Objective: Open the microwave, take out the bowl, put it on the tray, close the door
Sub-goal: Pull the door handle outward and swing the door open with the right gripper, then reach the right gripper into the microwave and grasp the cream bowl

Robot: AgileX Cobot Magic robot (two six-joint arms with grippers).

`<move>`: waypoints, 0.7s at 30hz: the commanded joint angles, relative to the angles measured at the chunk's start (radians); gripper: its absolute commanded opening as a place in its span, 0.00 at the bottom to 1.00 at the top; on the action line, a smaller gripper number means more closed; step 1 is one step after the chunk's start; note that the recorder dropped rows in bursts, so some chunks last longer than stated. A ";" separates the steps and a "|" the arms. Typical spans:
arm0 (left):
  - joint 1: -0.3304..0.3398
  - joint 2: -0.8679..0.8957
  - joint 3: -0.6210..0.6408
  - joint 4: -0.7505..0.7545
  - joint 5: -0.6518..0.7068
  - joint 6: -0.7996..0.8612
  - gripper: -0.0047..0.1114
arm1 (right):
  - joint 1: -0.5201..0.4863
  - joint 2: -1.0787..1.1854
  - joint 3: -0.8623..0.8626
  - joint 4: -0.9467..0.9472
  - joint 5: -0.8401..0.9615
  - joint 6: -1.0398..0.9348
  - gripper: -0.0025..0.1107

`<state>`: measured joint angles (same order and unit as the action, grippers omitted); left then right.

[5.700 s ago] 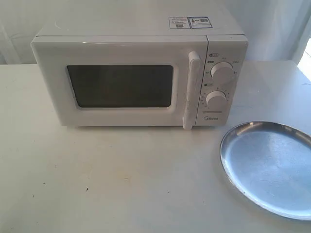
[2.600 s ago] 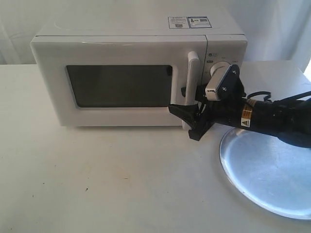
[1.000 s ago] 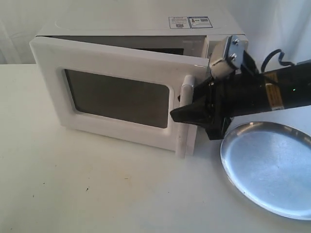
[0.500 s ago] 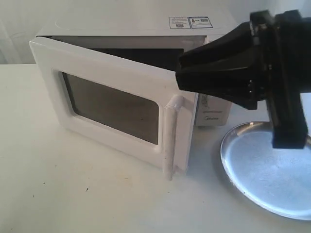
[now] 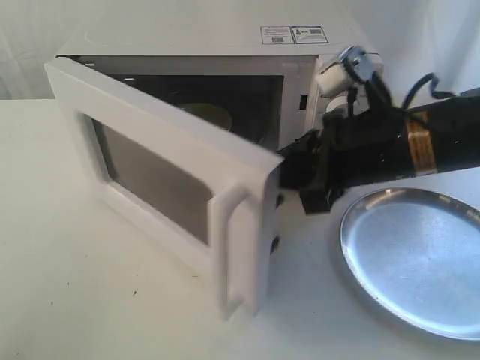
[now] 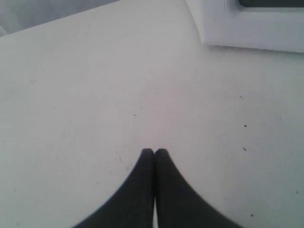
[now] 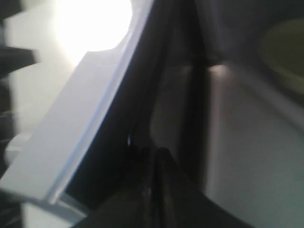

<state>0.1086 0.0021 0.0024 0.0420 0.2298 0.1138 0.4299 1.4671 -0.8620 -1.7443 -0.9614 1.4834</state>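
A bench (image 5: 90, 300) carries a white microwave (image 5: 225, 37), door (image 5: 172, 187) half open, silver tray (image 5: 412, 262) beside it, bowl (image 5: 204, 114) inside (partly hidden). Best push the door wider, steadily. Right end effector (image 7: 153, 151), fingers together, holds nothing, apparently touching the door's inner edge; left end effector (image 6: 154, 153) likewise pinched, empty.

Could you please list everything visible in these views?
microwave: one, white, back of the table.
door: one, white with dark window, open, angled front-left.
bowl: one, cream, inside the microwave, partly hidden.
tray: one, silver, on the table, right front.
stickers: two, printed, on the microwave's top.
table: one, white, under everything.
left gripper: one, black, shut, above the table.
right gripper: one, black, shut, by the door's inner edge.
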 commanded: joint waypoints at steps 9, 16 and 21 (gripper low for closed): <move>-0.001 -0.002 -0.002 -0.009 0.003 -0.004 0.04 | 0.158 0.059 0.005 0.233 0.280 -0.298 0.20; -0.001 -0.002 -0.002 -0.009 0.003 -0.004 0.04 | 0.308 0.308 -0.090 1.032 0.354 -1.338 0.64; -0.001 -0.002 -0.002 -0.009 0.003 -0.004 0.04 | 0.317 0.600 -0.377 1.178 0.441 -1.506 0.59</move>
<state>0.1112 0.0021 0.0024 0.0413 0.2298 0.1134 0.7446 1.9926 -1.1539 -0.5961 -0.5646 0.0097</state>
